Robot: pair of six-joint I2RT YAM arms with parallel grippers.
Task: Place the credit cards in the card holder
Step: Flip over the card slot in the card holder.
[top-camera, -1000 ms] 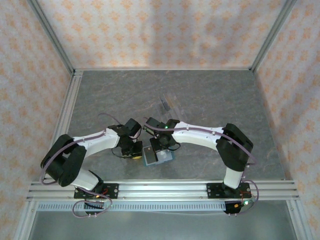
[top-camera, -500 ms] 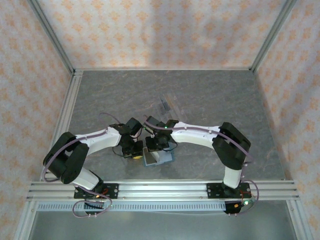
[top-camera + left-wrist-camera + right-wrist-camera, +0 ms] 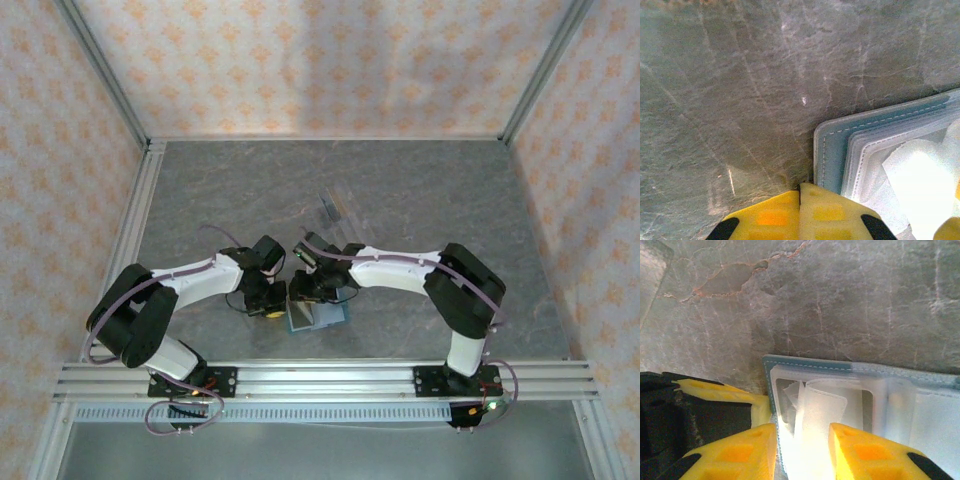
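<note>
Small flat teal-blue folding card holder point(image 3: 322, 316), opened flat on the grey marbled tabletop point(image 3: 430, 190), pale light-blue inside facing up, close to the front rail and between the two arms

Left gripper point(image 3: 268, 310) at the holder's left edge, yellow fingers pressed tight together with nothing between them. From the left wrist, closed tips point(image 3: 800, 190) right at the stitched teal border point(image 3: 832, 150), touching or almost touching it, low against the table

Right gripper point(image 3: 301, 296) over the holder's left half, just beside the left gripper. From the right wrist, yellow fingers point(image 3: 740, 447) partly spread, a clear gap between them, either side of a raised translucent pocket flap point(image 3: 820, 407). No firm pinch on the flap to be made out. Hard to tell whether the pads brush it

Pockets washed out by glare, contents not readable

Clear transparent plastic rack point(image 3: 335, 206) farther back on the table, well apart from the holder and both grippers
</note>
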